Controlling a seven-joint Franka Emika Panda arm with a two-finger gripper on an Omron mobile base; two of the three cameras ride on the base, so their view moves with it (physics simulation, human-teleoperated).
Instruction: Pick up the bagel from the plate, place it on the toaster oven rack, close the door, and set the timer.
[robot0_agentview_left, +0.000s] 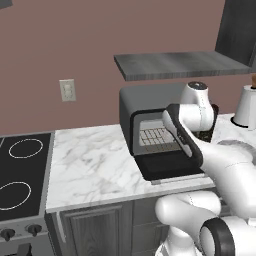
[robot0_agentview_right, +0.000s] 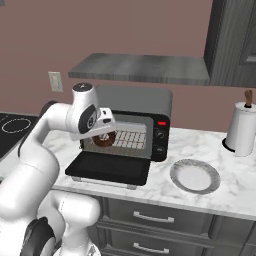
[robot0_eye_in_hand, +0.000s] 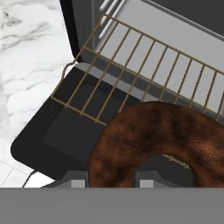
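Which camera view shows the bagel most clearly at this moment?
The hand view: the dark brown bagel is large there, held over the rack. In the right base view it is a small ring in the gripper. In the left base view I cannot make it out.

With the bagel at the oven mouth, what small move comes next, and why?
Probably ease the bagel a little deeper and lower it onto the rack before opening the jaws: they are shut on it, it hangs over the rack's front edge, and the door lies open.
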